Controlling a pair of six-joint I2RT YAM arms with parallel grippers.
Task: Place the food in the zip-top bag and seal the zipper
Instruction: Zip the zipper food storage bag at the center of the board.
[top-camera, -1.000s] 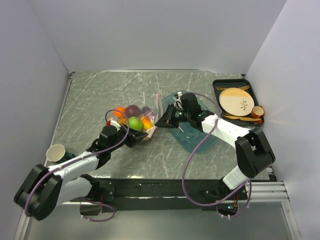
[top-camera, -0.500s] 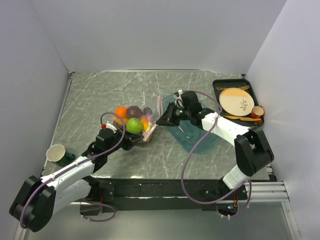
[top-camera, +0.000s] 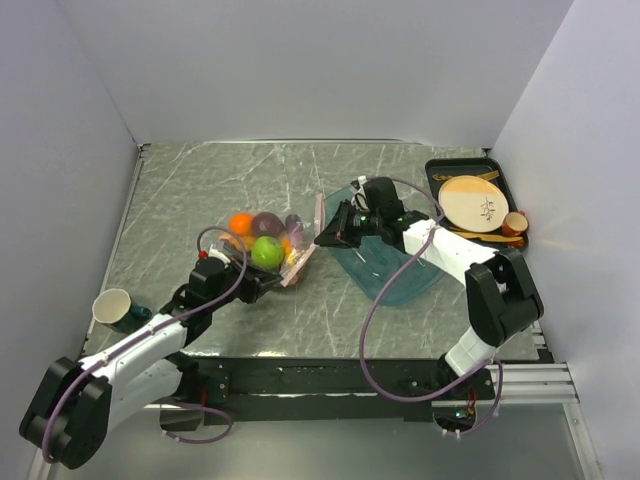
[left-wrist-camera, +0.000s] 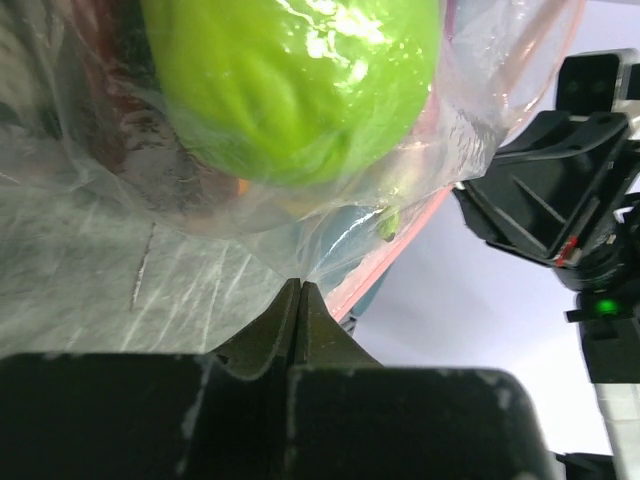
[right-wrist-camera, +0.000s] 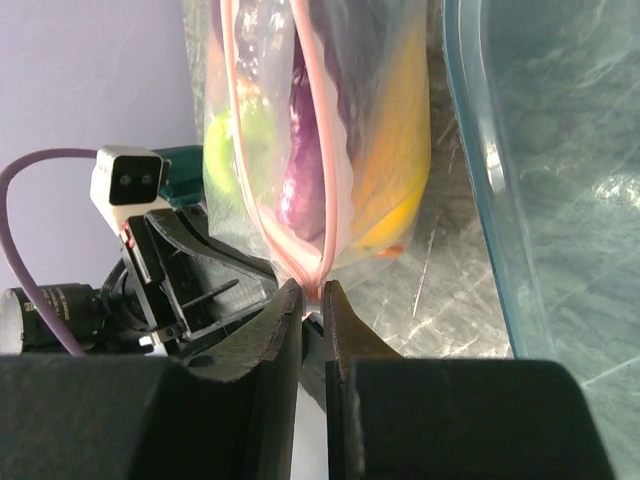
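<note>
The clear zip-top bag (top-camera: 262, 245) lies mid-table with the food inside: a green lime (top-camera: 267, 251), an orange (top-camera: 241, 223) and two purple items (top-camera: 266, 223). In the left wrist view the lime (left-wrist-camera: 290, 80) presses against the plastic. My left gripper (top-camera: 268, 284) is shut on the bag's near lower edge (left-wrist-camera: 300, 262). The pale pink zipper (right-wrist-camera: 300, 120) runs along the mouth, its two strips apart higher up. My right gripper (right-wrist-camera: 318, 292) is shut on the zipper's end. Both grippers sit close together at the bag's right side.
A teal translucent tray (top-camera: 400, 278) lies under my right arm, just right of the bag, its rim (right-wrist-camera: 470, 150) close to the bag. A black tray with a beige plate (top-camera: 478, 200) stands at the back right. A cup (top-camera: 113, 306) stands at the near left.
My left arm has swung its forearm toward the near edge while keeping its grip. The right gripper has shifted slightly back with the zipper end. The bag has barely moved.
</note>
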